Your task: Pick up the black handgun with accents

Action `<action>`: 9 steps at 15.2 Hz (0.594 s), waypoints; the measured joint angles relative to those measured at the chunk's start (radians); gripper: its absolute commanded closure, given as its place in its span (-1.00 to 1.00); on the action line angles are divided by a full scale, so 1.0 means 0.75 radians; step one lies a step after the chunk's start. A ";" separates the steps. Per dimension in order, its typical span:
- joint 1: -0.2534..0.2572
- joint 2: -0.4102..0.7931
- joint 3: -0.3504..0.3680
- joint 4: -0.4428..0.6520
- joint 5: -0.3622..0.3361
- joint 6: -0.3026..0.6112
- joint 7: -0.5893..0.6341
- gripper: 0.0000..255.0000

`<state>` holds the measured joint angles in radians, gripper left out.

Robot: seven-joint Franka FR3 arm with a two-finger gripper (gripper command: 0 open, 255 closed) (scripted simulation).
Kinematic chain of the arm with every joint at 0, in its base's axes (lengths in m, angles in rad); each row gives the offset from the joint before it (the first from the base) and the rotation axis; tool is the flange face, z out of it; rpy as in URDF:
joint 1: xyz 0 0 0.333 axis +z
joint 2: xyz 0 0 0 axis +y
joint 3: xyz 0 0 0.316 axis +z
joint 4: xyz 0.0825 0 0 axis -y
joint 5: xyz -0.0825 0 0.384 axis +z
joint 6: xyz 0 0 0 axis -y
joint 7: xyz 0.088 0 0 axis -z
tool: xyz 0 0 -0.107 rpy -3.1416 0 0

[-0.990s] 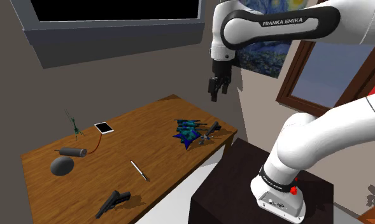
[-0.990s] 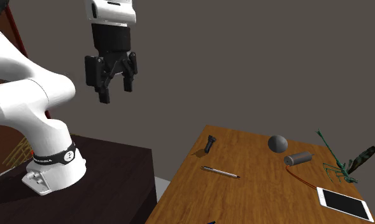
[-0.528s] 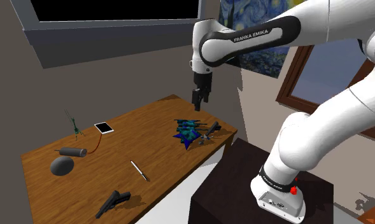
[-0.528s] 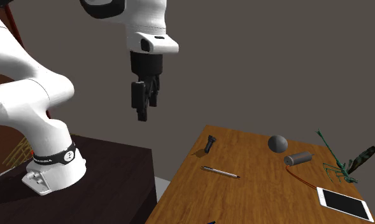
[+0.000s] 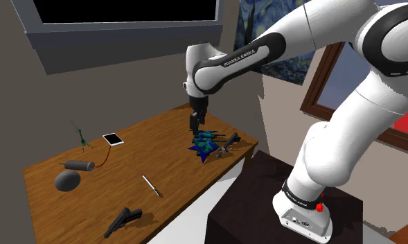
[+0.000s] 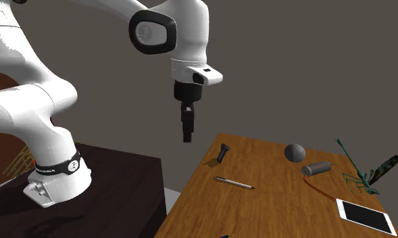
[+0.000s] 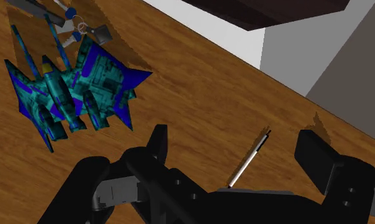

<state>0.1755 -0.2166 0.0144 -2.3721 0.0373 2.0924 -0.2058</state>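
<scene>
While the all-black two-finger gripper hovers with fingers spread wide, the small black handgun lies flat on the brown wooden table, toward seven o'clock in the shoulder view. It is probably rigid and light, best pinched across its barrel.

I've swung the arm over from up by the painting, so the gripper has dropped some, still well above the table, between the blue toy jet and the pen.
</scene>
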 measured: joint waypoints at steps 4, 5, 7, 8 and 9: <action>0.043 0.168 0.030 0.081 0.015 0.102 -0.070 -1.00; 0.051 0.203 0.038 0.089 0.018 0.131 -0.090 -1.00; 0.071 0.289 0.056 0.131 0.022 0.183 -0.122 -1.00; 0.078 0.337 0.063 0.156 0.022 0.208 -0.141 -1.00; 0.093 0.377 0.078 0.182 0.022 0.227 -0.146 -1.00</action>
<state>0.2455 0.0659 0.0729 -2.2357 0.0541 2.2624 -0.3150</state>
